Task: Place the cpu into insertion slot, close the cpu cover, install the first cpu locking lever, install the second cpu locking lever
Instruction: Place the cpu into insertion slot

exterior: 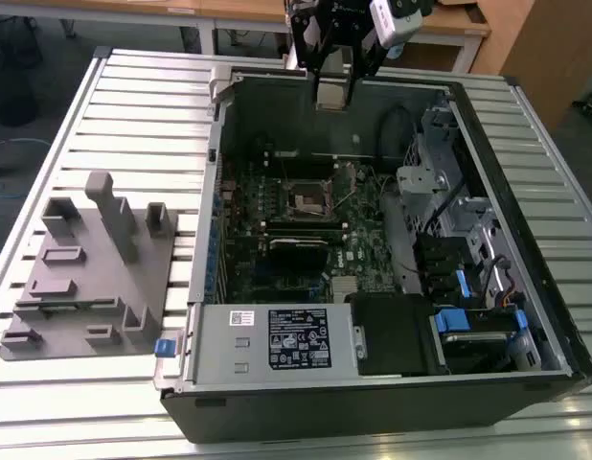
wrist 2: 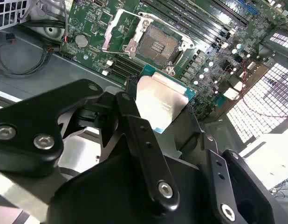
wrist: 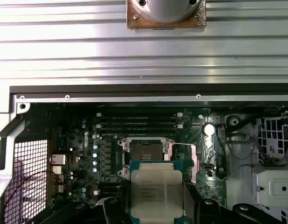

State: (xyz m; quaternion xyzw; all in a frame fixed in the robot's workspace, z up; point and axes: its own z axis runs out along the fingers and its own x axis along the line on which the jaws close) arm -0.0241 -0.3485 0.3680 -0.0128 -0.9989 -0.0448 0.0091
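My gripper point(wrist: 156, 201) is shut on the cpu point(wrist: 155, 191), a flat square chip with a dull silver top on a green rim, held by two opposite edges between black fingers point(wrist: 193, 203). In the second wrist view the cpu point(wrist 2: 159, 100) sticks out past the gripper point(wrist 2: 158, 116). In the exterior view the gripper point(exterior: 332, 93) hangs high over the far wall of the open computer case. The insertion slot point(wrist: 145, 152) point(wrist 2: 157, 45) point(exterior: 307, 199) lies bare on the green board, well below the chip. The cpu cover point(wrist 2: 120, 31) is swung open beside it.
The open computer case point(exterior: 210, 172) lies on a slatted metal table point(exterior: 133, 115). A grey fixture block point(exterior: 90, 268) sits at the exterior view's left. Memory slots point(wrist: 134, 122), a black card point(exterior: 298, 251), a power supply point(exterior: 277, 337) and drive cages point(exterior: 449, 220) surround the socket.
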